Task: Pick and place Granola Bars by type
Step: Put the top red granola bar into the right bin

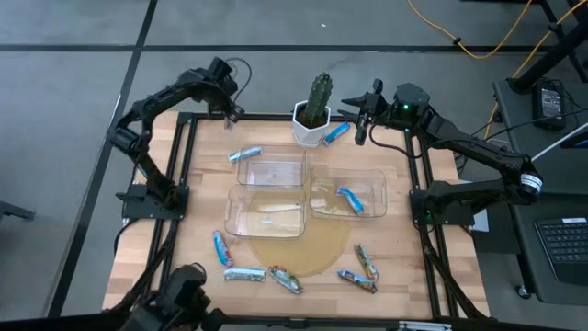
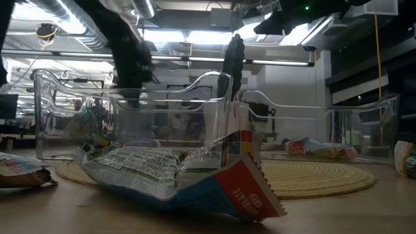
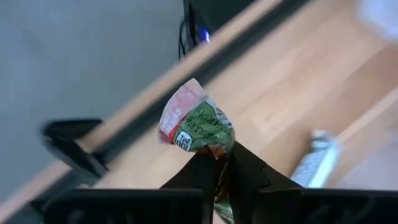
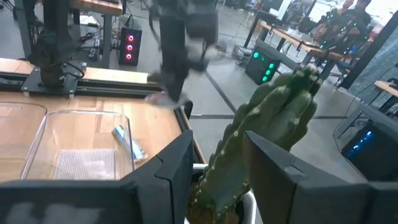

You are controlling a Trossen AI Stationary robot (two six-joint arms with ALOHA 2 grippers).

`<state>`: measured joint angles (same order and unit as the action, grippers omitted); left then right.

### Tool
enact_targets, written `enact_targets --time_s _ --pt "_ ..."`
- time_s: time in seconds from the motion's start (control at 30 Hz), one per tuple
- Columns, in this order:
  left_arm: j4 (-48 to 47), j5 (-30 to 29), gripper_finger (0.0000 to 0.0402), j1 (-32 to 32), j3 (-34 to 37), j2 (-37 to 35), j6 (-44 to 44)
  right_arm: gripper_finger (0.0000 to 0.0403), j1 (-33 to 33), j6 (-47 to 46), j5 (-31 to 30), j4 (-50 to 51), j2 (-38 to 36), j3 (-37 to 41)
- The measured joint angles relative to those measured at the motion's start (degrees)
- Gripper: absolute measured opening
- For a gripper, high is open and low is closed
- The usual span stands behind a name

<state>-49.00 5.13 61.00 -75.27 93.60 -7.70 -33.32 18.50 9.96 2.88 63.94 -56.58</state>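
Both arms are dark, near black, built of chunky rounded joints linked by slim straight segments, and black cables loop loosely off the left arm [image 1: 170,97] near its wrist. The right arm [image 1: 478,152] carries a small green light on the boxy housing close to the cactus [image 1: 319,92], a pale band around the joint farthest from the cactus, and a cable running along its length. Seen up close, each gripper's fingers [image 4: 177,165] are flat, matte black plates with angular, faceted edges, set on a broad black crossbar.
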Motion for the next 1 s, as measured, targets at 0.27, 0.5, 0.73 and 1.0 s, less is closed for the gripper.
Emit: enact_targets --time_s 0.27,0.5,0.73,1.0 --pt "1.2 0.2 0.0007 -0.3 -0.7 -10.5 0.9 0.0143 0.0 -0.3 0.0 2.8 0.0 0.0" --pt "2.5 4.3 0.0007 -3.2 -0.6 -15.9 1.4 0.0143 0.0 -0.6 0.0 5.7 0.0 0.0" --pt "12.6 11.7 0.0008 -8.9 -0.6 -22.3 3.0 0.0143 0.0 -6.4 0.7 6.3 0.0 0.0" --pt "27.5 17.0 0.0007 -15.8 -0.6 -28.8 5.5 0.0143 0.0 -7.9 5.3 10.6 0.0 -4.5"
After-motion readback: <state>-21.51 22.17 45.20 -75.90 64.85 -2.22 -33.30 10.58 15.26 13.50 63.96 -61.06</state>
